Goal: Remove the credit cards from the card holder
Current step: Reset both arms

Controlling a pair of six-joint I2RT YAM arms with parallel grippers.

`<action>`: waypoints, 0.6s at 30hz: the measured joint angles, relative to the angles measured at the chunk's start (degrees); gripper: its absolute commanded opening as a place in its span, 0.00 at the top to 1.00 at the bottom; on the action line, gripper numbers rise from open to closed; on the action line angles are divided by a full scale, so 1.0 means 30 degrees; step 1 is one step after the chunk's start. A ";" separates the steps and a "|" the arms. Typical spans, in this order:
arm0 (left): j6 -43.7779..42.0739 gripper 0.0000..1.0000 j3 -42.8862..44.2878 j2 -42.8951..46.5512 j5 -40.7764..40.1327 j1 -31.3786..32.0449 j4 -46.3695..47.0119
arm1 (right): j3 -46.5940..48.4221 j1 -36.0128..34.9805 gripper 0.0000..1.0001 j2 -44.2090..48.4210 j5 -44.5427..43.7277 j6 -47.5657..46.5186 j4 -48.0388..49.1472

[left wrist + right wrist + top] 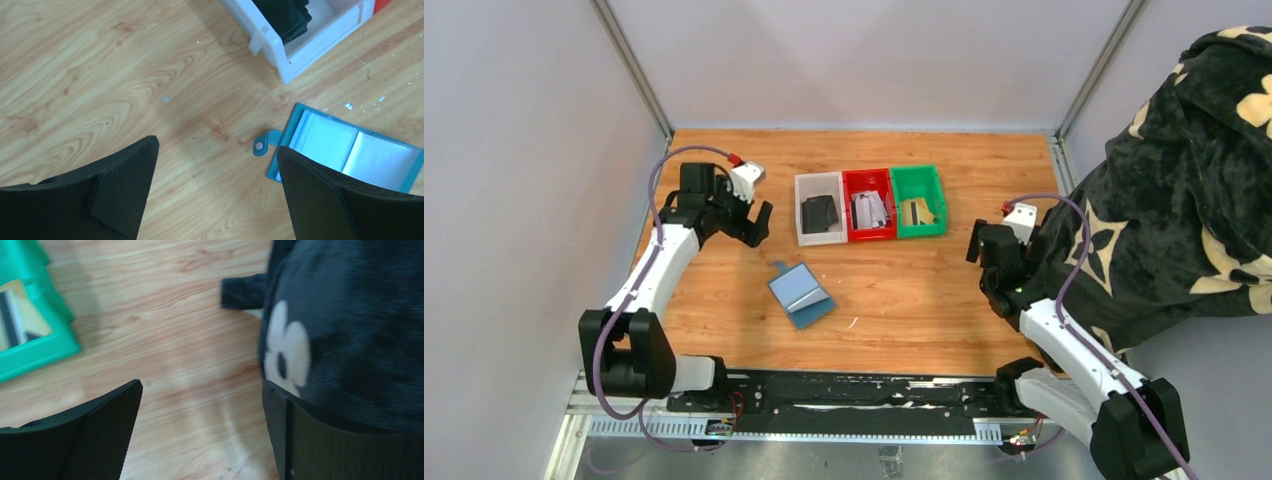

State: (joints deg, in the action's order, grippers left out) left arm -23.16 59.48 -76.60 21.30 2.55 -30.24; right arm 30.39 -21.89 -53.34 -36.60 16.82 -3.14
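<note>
The teal-blue card holder (802, 293) lies open on the wooden table, its small tab pointing to the far left. In the left wrist view the holder (345, 150) shows two pale whitish-blue panels inside; I cannot tell whether they are cards or lining. My left gripper (752, 222) is open and empty above bare table, behind and left of the holder; its right finger (320, 200) covers the holder's near corner in its own view. My right gripper (982, 250) is open and empty at the right, over bare wood (202, 385).
Three small bins stand in a row behind the holder: a white one (820, 208) with a black wallet, a red one (869, 205) with pale grey cards, a green one (919, 200) with a yellowish card. A black flowered fleece (1184, 180) crowds the right arm.
</note>
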 measured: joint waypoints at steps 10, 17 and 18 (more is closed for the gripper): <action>0.2688 0.00 -0.6645 0.2098 0.0073 -0.1537 0.7519 | -0.1537 0.3198 0.06 -0.1457 -0.1902 -0.0780 0.3854; 0.5020 0.00 -1.0841 0.2404 -0.1020 -0.1938 1.5854 | -0.2040 0.3920 0.06 -0.4138 -0.1982 -0.1960 0.7395; 0.5319 0.00 -1.1329 0.2339 -0.1144 -0.1982 1.6881 | -0.2127 0.3963 0.06 -0.4597 -0.1982 -0.2222 0.8007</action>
State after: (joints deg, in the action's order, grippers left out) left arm -7.20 25.50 -69.58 17.87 -3.40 20.40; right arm 24.01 -10.00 -67.13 -42.54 10.15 20.88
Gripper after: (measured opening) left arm 0.997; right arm 0.939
